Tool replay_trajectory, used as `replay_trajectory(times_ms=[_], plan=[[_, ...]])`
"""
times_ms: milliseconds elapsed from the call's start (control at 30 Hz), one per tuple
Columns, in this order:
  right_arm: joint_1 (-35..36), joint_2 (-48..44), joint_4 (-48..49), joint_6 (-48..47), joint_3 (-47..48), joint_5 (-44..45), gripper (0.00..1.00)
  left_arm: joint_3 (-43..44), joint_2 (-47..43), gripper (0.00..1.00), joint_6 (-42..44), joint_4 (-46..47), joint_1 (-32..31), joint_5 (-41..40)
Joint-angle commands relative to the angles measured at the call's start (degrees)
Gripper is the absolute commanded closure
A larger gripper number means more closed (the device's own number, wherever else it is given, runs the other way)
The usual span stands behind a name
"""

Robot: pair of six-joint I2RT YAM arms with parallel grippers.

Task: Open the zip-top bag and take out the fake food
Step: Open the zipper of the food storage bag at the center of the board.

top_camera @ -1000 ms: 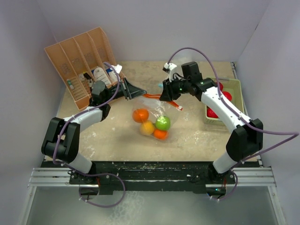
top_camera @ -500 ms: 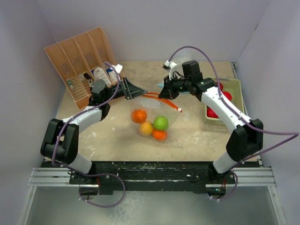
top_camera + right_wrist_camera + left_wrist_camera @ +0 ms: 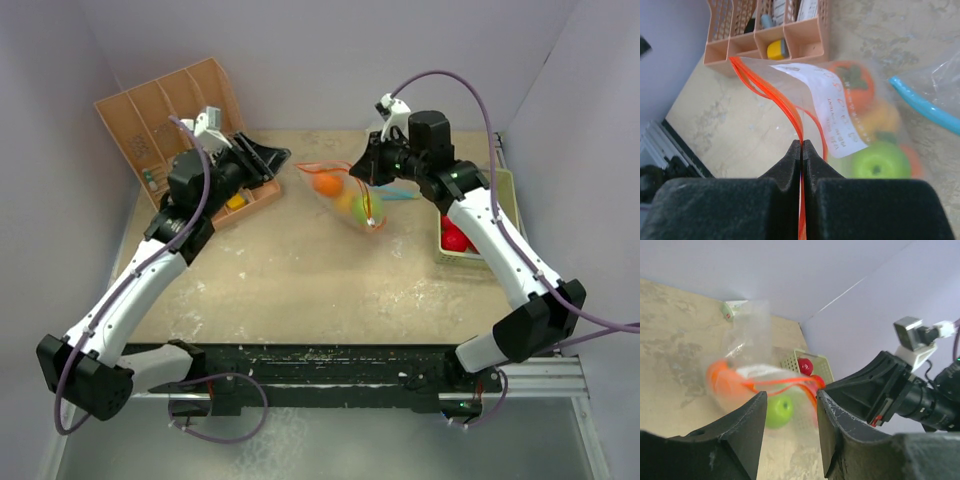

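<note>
The clear zip-top bag [image 3: 345, 200] hangs off the table by its orange zip strip [image 3: 767, 92]. My right gripper [image 3: 802, 145] is shut on one side of that strip. The other side bows away, so the mouth gapes. Fake food sits inside: an orange fruit [image 3: 326, 184], a yellow-orange one [image 3: 885, 117] and a green one [image 3: 875, 160]. My left gripper [image 3: 278, 160] stands open a little left of the bag with nothing in it. In the left wrist view the green fruit [image 3: 777, 410] and the strip [image 3: 780, 382] show between its open fingers [image 3: 747, 420].
A pale green tray [image 3: 505, 215] at the right holds red fruits [image 3: 455, 238]. A brown slotted organizer [image 3: 165, 125] stands at the back left. A second clear bag with a blue zip [image 3: 922, 107] lies behind the held bag.
My left gripper let go of the bag's strip, opened and drew back up to the left. My right gripper shut on the strip and lifted the bag off the table toward the back.
</note>
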Motion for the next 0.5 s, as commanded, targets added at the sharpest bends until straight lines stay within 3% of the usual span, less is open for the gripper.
replay_trajectory(times_ms=[0, 200, 467], plan=[[-0.08, -1.67, 1.31, 5.82, 4.08, 6.81, 1.00, 2.19, 3.57, 0.52, 0.33, -9.13, -8.33, -11.83], [-0.10, -3.30, 4.71, 8.32, 1.64, 4.63, 1.00, 3.92, 12.80, 0.52, 0.19, -6.18, -18.11, -13.57], [-0.08, -5.44, 6.37, 9.78, -2.65, 2.63, 1.00, 8.27, 17.27, 0.46, 0.89, -3.35, -20.15, -11.98]])
